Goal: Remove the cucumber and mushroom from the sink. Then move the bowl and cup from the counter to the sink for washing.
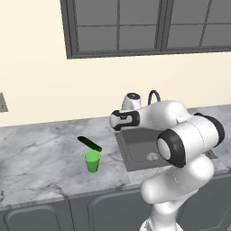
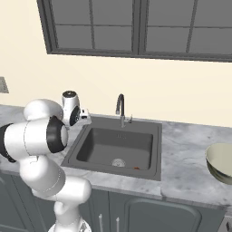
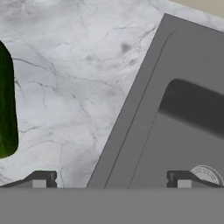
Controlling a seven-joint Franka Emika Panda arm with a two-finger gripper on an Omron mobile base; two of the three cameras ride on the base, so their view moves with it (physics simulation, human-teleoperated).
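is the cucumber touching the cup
Cannot tell. In the left base view the cucumber lies just behind the cup, their outlines meeting, with no plain gap.

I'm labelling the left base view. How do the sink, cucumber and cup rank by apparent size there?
Largest to smallest, as they look in that view:
1. sink, though the arm hides part of it
2. cucumber and cup: too alike to rank; the cucumber is longer but thinner, and the cup stands nearer the camera.
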